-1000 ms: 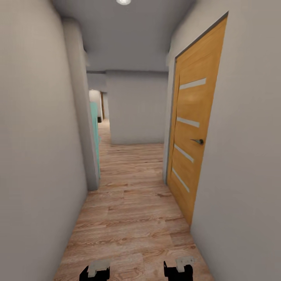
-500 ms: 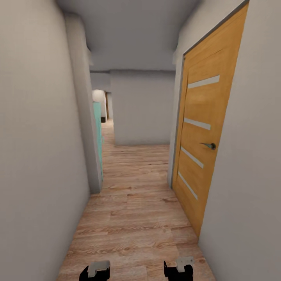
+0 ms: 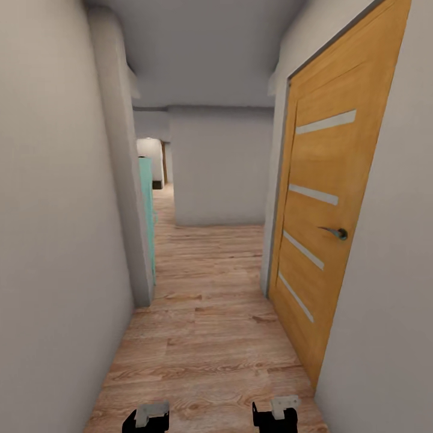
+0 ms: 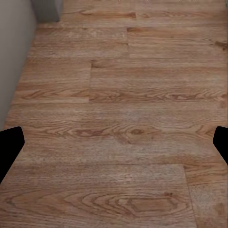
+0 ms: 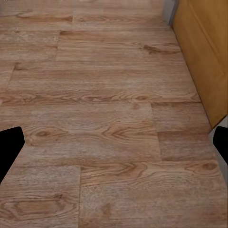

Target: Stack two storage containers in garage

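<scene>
Narrow hallway, grey walls [image 3: 54, 240] close on both sides of the end effectors. Light wood plank floor [image 3: 204, 337] runs ahead of and beneath them. Orange wood door [image 3: 328, 222] with frosted strips, shut, ahead on the right end effector's side; metal handle [image 3: 337, 232]. Teal panel [image 3: 147, 216] ahead on the left end effector's side. Left end effector [image 4: 114, 142] wide open, empty, over bare planks. Right end effector [image 5: 114, 142] wide open, empty, door edge just beside. Containers out of sight.

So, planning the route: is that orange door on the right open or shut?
Shut: the orange door sits flush in its frame, handle facing the hallway.
</scene>
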Controlling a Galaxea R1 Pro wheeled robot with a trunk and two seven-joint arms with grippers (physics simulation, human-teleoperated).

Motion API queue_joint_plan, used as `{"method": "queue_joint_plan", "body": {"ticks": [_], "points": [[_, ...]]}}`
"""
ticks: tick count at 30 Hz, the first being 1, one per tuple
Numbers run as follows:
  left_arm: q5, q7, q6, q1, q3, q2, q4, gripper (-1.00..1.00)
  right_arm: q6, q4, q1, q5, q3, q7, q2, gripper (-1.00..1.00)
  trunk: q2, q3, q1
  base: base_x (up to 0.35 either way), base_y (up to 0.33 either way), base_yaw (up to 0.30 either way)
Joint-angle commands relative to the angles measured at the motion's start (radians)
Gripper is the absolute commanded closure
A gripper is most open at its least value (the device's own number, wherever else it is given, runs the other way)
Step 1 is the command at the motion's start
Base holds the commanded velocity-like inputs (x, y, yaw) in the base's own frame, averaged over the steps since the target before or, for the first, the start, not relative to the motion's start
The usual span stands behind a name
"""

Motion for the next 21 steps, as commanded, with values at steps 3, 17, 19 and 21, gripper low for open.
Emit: {"method": "queue_joint_plan", "body": {"ticks": [3,17,19,21], "points": [[0.009,0.006,-0.004,-0.001,-0.009,0.000,0.001,-1.00,-0.001,0.001,-0.001,0.005,0.008,-0.010,0.000,-1.00,-0.001,-0.001,0.001,0.339,0.000,0.007],[0.008,0.006,-0.004,-0.001,-0.010,-0.001,0.001,-1.00,-0.001,0.001,-0.001,0.004,0.008,-0.010,-0.001,-1.00,-0.001,-0.001,0.001,0.340,0.000,0.094],[0.008,0.006,-0.004,-0.001,-0.010,-0.001,0.001,-1.00,-0.001,0.001,-0.001,0.004,0.008,-0.010,-0.001,-1.00,-0.001,-0.001,0.001,0.339,0.000,0.005],[0.008,0.006,-0.004,-0.001,-0.010,-0.001,0.001,-1.00,-0.001,0.001,-0.001,0.005,0.008,-0.010,-0.001,-1.00,-0.001,-0.001,0.001,0.339,0.000,0.003]]}}
